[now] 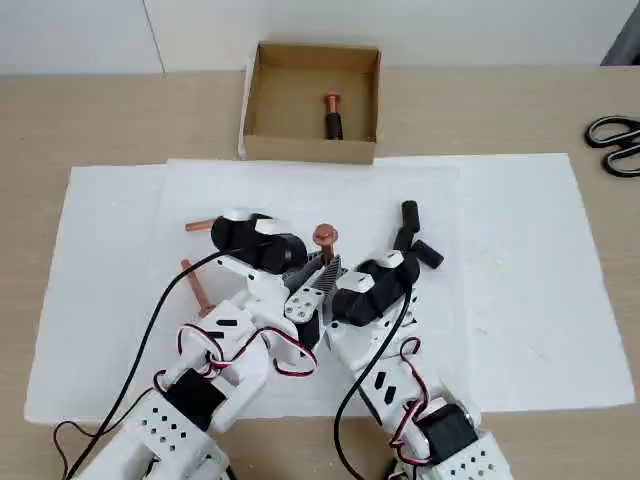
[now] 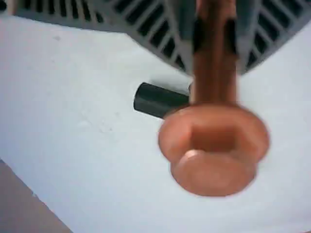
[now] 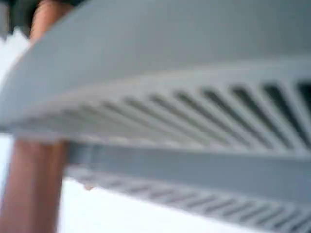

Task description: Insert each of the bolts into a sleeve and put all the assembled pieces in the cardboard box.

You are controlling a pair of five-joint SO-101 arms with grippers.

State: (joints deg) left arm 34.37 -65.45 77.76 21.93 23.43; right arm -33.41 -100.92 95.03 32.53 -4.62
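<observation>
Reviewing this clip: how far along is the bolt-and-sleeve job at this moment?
Done: one assembled piece lies in the cardboard box. In hand: the left gripper is shut on a bolt. Left: a loose bolt, a second bolt and the black sleeves lie unassembled on the white sheet; only that one piece is boxed.

- You will see a white sheet (image 1: 520,260) covering the middle of the wooden table (image 1: 100,110).
- You will find scissors (image 1: 615,143) near the table's right edge, off the sheet.

White arms (image 1: 240,365), black motors (image 1: 255,240), red-black cables (image 1: 200,338)
</observation>
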